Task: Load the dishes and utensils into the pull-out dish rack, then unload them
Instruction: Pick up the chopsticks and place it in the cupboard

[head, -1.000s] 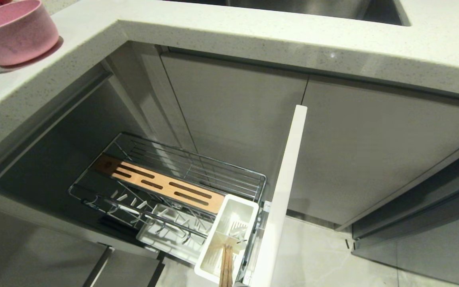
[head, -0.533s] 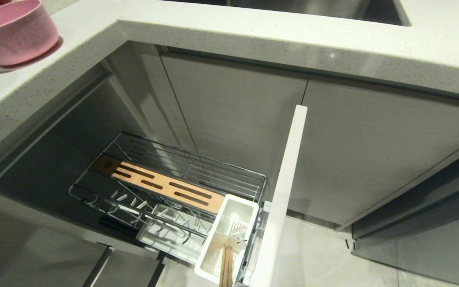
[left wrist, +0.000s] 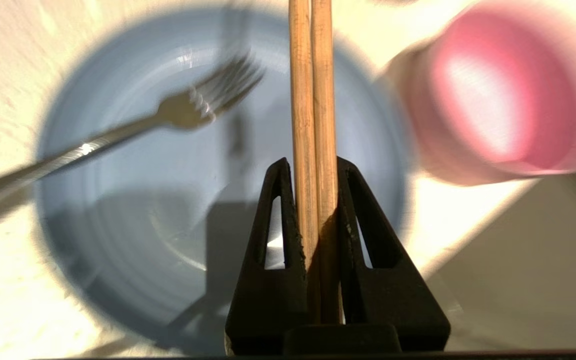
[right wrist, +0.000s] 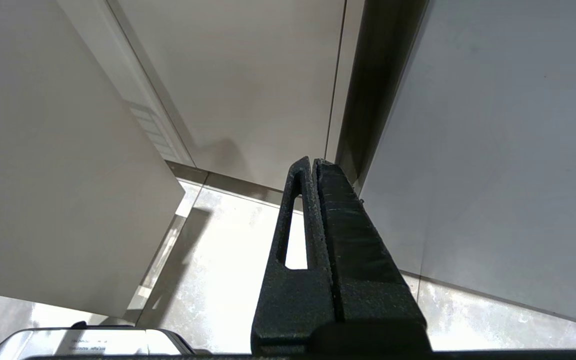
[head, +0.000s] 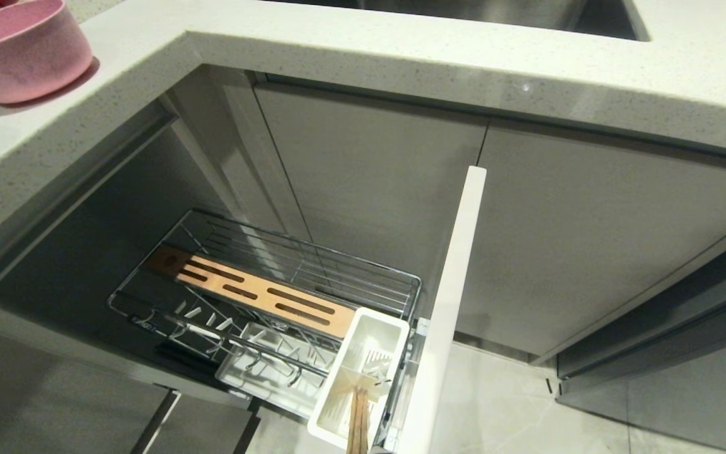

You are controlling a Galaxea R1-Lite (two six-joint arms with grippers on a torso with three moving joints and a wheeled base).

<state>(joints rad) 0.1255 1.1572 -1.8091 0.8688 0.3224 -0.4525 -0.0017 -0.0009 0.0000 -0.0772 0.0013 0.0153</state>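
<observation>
In the left wrist view my left gripper is shut on the pair of wooden chopsticks, which stick out straight past the fingertips. Below them lies the light-blue plate with the silver fork resting across it. The pink bowl stands beside the plate on the counter and shows at the head view's far left. The pull-out dish rack is drawn out under the counter. Two wooden sticks rise at its white utensil cup. My right gripper is shut and empty, out of the head view.
The speckled stone countertop overhangs the rack, with a steel sink at the back. The rack's white front panel stands on edge beside the cup. Grey cabinet doors and pale floor tiles lie to the right.
</observation>
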